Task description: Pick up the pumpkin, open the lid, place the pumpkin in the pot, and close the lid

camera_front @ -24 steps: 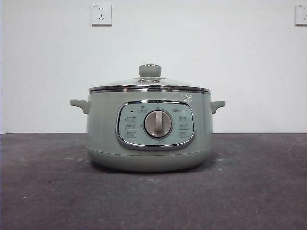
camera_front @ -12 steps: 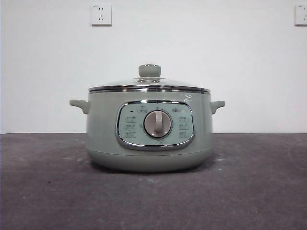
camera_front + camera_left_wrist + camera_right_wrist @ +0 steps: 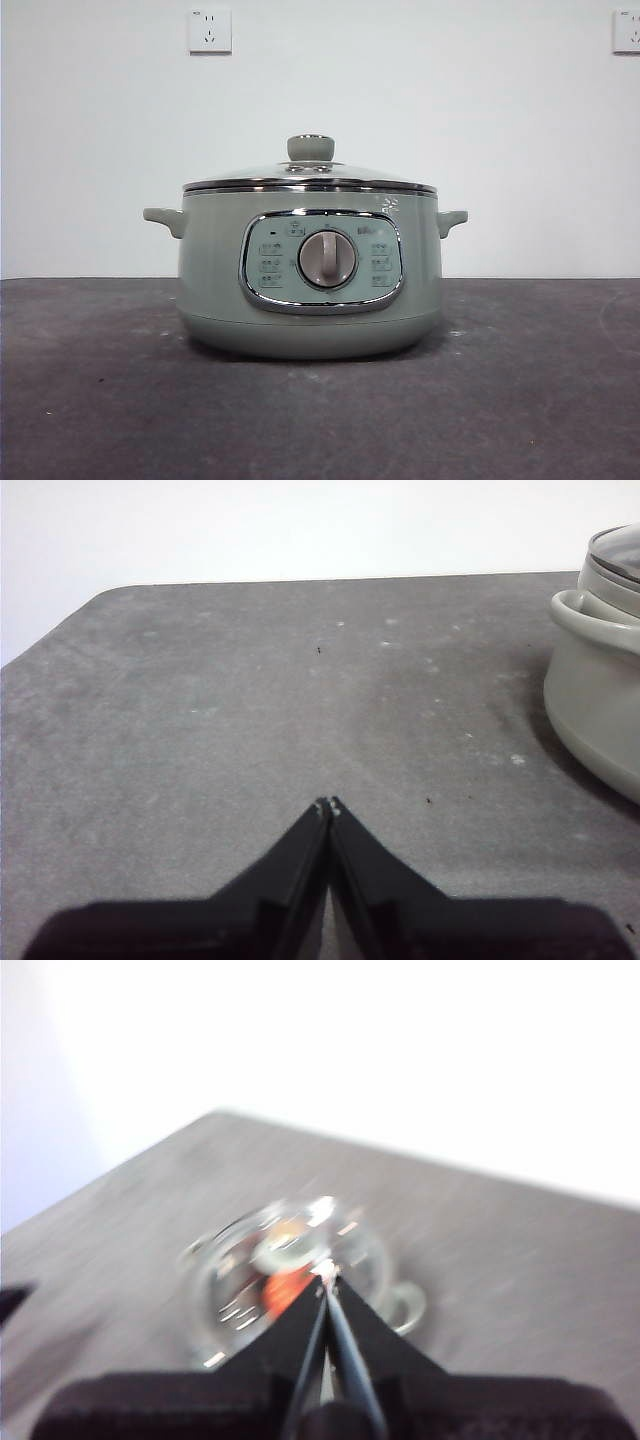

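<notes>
Centrally on the dark grey, speckled table (image 3: 100, 400) stands the sage-green pot (image 3: 210, 290), its glass lid (image 3: 310, 172) seated. Panel labels around the silver dial (image 3: 327, 260) are too small to read. Two wall sockets (image 3: 210, 30) mark the white wall. Left gripper (image 3: 328, 804), jaws pressed together, hovers beside the pot. Right gripper (image 3: 326, 1272), likewise pressed together, is held back from the pot; the blurred orange pumpkin (image 3: 285, 1288) shows through the glass.

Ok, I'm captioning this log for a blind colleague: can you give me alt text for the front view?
A sage-green pot stands mid-table with its glass lid on, control panel and silver dial facing the camera. Behind is a white wall with two sockets. No arm or pumpkin shows in this view.
</notes>
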Tool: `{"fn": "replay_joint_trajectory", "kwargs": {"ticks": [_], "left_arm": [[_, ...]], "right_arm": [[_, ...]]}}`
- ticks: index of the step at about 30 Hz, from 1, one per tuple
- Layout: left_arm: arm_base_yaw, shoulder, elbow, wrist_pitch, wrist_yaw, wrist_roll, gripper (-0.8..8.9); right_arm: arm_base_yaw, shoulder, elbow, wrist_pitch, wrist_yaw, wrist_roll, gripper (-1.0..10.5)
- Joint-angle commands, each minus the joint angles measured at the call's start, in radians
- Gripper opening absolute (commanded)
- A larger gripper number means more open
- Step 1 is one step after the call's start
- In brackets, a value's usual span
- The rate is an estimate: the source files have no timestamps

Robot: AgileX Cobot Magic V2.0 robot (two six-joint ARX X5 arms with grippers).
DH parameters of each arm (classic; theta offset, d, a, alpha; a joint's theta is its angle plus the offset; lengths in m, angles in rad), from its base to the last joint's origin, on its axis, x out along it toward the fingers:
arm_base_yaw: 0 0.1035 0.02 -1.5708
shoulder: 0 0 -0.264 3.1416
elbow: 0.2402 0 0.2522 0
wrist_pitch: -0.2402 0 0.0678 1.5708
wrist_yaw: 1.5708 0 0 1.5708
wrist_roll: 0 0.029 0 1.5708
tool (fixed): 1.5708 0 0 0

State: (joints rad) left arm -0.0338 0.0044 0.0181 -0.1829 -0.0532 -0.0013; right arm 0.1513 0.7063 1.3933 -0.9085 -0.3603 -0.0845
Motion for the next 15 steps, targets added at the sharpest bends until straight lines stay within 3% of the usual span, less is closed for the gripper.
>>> {"fn": "replay_joint_trajectory", "kwargs": {"ticks": [1, 7, 15], "left_arm": [[0.002, -0.003, -0.016, 0.005, 0.003, -0.006, -0.04], [0.002, -0.003, -0.016, 0.005, 0.003, -0.006, -0.04], [0.002, -0.003, -0.016, 0.005, 0.003, -0.006, -0.04]], "right_arm": [[-0.076, -0.089, -0.161, 0.124, -0.001, -0.022, 0.0], [-0.150, -0.309, -0.552, 0.416, -0.001, -0.019, 0.0], [-0.156, -0.517, -0.979, 0.685, 0.002, 0.005, 0.0]]}}
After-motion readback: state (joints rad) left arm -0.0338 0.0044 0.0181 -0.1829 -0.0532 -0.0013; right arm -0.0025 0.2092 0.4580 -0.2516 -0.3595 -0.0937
